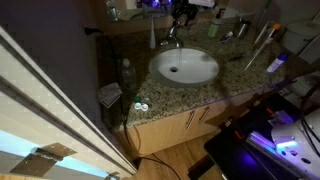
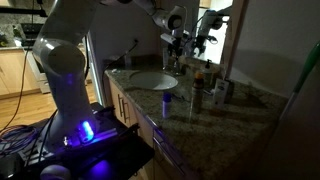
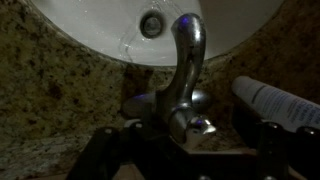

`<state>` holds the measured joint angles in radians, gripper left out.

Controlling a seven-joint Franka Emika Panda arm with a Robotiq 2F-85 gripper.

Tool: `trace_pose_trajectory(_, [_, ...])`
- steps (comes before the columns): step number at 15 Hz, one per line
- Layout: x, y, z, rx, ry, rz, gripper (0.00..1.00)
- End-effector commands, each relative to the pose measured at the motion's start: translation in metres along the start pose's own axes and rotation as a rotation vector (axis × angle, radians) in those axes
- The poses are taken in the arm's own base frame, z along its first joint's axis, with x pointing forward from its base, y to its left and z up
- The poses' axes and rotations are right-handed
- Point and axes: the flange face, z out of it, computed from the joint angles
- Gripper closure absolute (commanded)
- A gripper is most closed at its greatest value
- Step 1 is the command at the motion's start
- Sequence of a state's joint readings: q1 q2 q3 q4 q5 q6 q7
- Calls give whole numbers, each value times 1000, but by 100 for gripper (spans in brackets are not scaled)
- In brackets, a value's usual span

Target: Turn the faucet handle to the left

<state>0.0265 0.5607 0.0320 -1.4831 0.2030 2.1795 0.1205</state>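
The chrome faucet [image 1: 170, 40] stands behind the white oval basin [image 1: 185, 68] on a speckled granite counter. In the wrist view its curved spout [image 3: 186, 50] reaches over the basin [image 3: 90, 15], and the short shiny faucet handle [image 3: 196, 124] sits at its base. My gripper [image 3: 185, 152] is open, its two dark fingers on either side of the handle, low over the faucet base, not touching it as far as I can see. In both exterior views the gripper [image 1: 182, 14] [image 2: 177, 42] hangs just above the faucet.
A white tube [image 3: 275, 100] stands close to the faucet. Bottles and small items [image 2: 205, 82] crowd the counter by the wall and mirror. A slim white stick [image 1: 262, 34] and a small case [image 1: 140, 106] lie on the counter. The counter's front edge drops to wooden cabinets.
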Motion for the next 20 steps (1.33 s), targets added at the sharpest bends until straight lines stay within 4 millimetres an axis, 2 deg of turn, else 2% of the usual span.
trace_pose_trajectory(1, [-3, 3, -6, -4, -13, 8, 47])
trace_pose_trajectory(5, [-4, 3, -9, -14, -7, 2, 76])
trace_pose_trajectory(8, [-7, -7, -6, -19, -12, -15, 97])
trace_pose_trajectory(9, [-8, -8, -5, -28, -16, -20, 93])
trace_pose_trajectory(11, [-11, -14, -4, -36, -31, -35, 94])
trace_pose_trajectory(13, [-16, -28, -3, -23, -59, -71, 100])
trace_pose_trajectory(15, [-21, -49, -3, -16, -63, -104, 100])
trace_pose_trajectory(16, [-22, -58, -3, -18, -49, -102, 76])
trace_pose_trajectory(18, [-26, -68, -6, -45, -35, -115, 67])
trace_pose_trajectory(20, [-30, -65, -16, -97, -19, -109, 53])
